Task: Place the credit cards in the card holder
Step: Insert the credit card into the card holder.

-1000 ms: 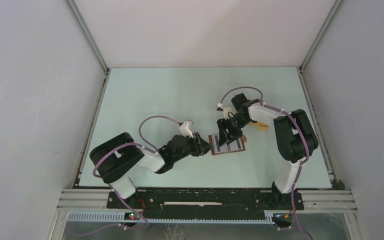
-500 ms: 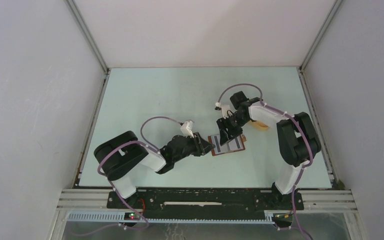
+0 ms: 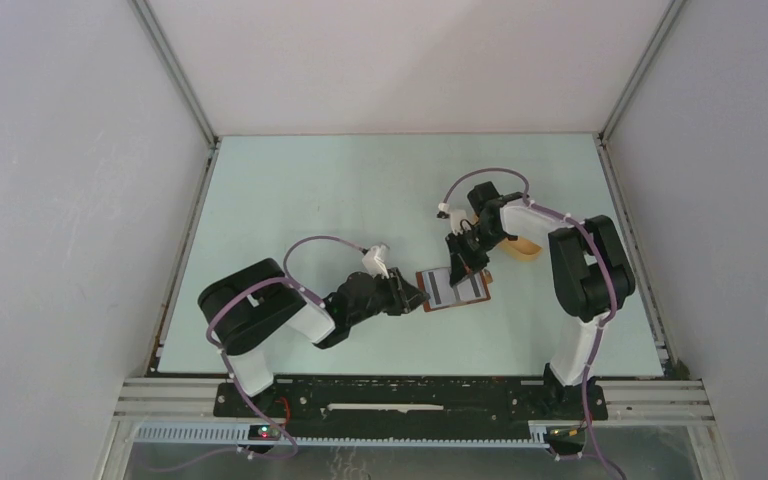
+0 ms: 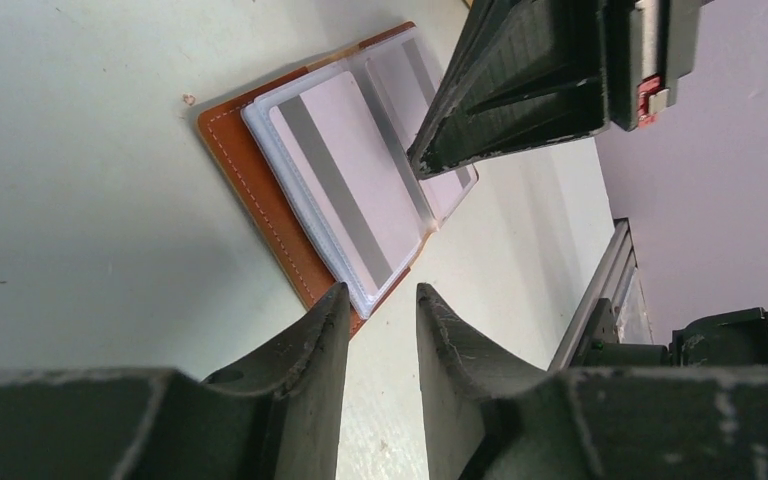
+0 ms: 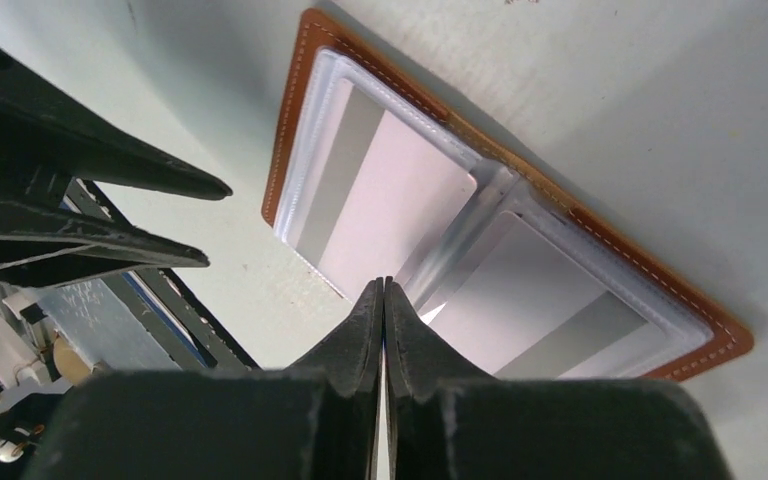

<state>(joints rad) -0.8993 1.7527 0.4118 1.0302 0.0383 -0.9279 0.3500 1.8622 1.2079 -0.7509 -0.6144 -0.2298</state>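
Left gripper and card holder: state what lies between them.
Nothing but a narrow strip of bare table, seen in the right wrist view between the left gripper and the leather edge of the open card holder.

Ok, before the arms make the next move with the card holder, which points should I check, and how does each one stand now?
1. Card holder lies open, sleeves facing up: ok.
2. Two cards with grey stripes sit in the clear sleeves, one on each half: ok.
3. Both cards pushed fully in: cannot tell.
4. Right hand is shut and empty, over the middle fold: ok. Whether it touches the sleeves: cannot tell.
5. Left hand is slightly open and empty, at a corner of the holder: ok.
6. No card left outside the holder: cannot tell, the arms hide part of the scene.
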